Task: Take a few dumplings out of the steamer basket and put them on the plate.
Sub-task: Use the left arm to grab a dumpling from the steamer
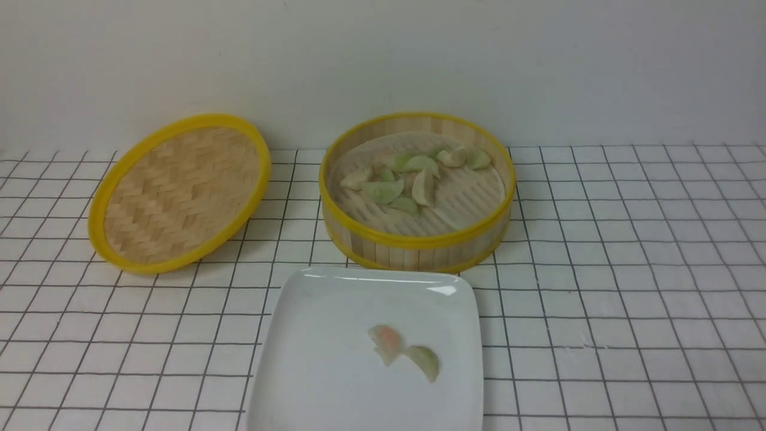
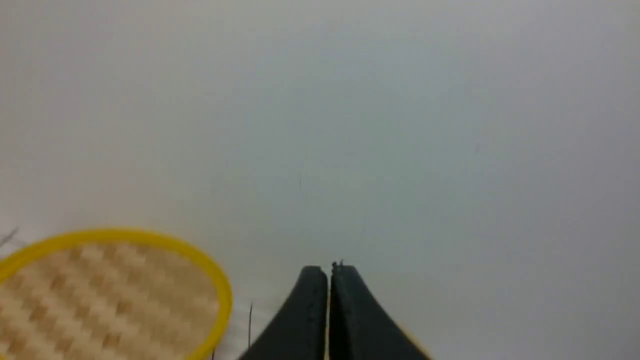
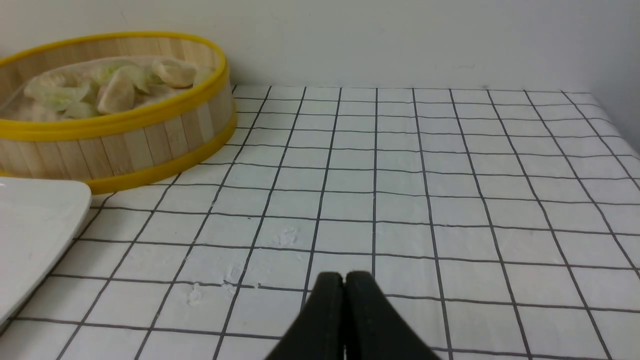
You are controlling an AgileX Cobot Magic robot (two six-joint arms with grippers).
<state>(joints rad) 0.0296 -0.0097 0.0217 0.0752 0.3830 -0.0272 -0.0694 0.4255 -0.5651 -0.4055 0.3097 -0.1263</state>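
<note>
Pressed together with nothing between, at the left arm's jaws. Leaning against the back wall, well left of the steamer basket (image 1: pixel 416 256): woven lid (image 1: pixel 179 194), already off. Nearer, on the plate (image 1: pixel 317 359): two dumplings, one pinkish-orange (image 1: pixel 389 340), one green (image 1: pixel 425 361), presumably the portion done so far. Behind, inside the basket: several more, green and beige. Likely enough for "a few" with one or so more moved; can't tell the intended count. Also closed and empty, at the right arm's jaws.
</note>
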